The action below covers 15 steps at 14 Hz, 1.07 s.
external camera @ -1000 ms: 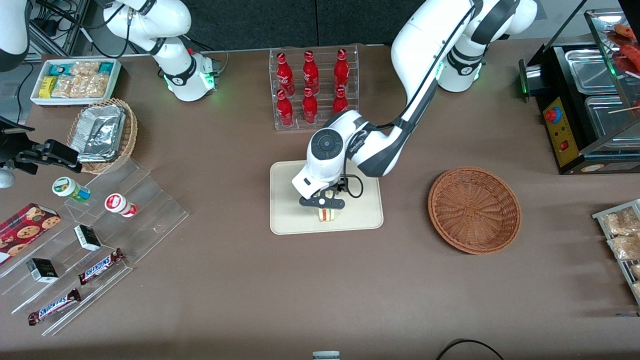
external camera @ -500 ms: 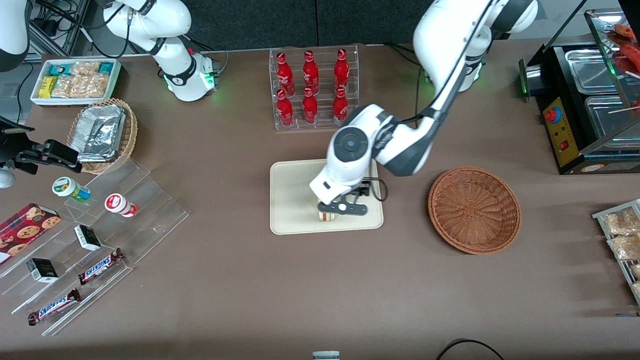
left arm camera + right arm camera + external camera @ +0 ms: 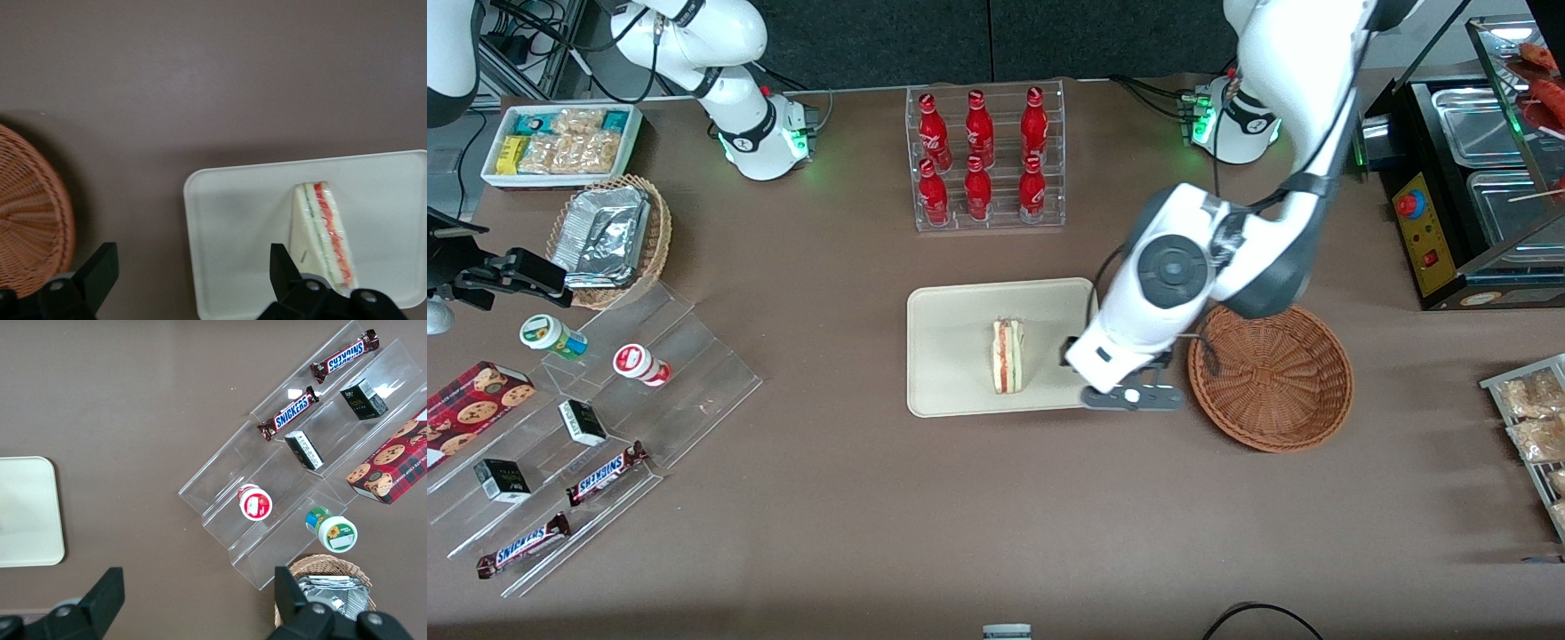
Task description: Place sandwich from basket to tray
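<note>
Since a second ago the gripper (image 3: pixel 1134 397) has left the sandwich (image 3: pixel 1008 356) and risen, now empty with fingers (image 3: pixel 101 270) spread apart, between the tray (image 3: pixel 947 333) and the basket (image 3: pixel 1272 373); the sandwich lies on the tray
</note>
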Motion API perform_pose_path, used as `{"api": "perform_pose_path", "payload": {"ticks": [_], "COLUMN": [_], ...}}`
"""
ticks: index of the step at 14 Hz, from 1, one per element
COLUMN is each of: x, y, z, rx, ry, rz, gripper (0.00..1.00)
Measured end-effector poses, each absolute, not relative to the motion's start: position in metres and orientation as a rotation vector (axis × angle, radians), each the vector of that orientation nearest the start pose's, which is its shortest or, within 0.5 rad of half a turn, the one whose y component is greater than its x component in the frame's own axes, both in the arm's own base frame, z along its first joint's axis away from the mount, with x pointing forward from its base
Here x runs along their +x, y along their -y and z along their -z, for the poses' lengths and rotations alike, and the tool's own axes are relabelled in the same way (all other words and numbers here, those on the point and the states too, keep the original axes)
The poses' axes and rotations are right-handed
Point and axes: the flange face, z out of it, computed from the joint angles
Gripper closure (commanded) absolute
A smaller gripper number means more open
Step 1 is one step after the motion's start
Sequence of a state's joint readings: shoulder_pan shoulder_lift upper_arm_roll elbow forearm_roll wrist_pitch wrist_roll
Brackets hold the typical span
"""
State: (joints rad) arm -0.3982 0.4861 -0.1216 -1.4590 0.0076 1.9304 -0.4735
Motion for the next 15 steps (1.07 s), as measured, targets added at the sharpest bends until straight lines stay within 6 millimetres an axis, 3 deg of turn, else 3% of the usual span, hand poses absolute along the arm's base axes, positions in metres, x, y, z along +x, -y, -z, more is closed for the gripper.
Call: {"api": "perform_pose_path", "payload": {"ticks": [5, 10, 15], "x": [0.621, 0.609, 0.562], "y": [0.224, 0.120, 0.083], "z": [-0.426, -0.483, -0.564], "rx": [-3.152, -3.132, -3.119], "ry": [-0.173, -0.255, -0.194], "rz": [-0.121, -0.263, -0.276], "gripper": [0.00, 0.00, 0.00]}}
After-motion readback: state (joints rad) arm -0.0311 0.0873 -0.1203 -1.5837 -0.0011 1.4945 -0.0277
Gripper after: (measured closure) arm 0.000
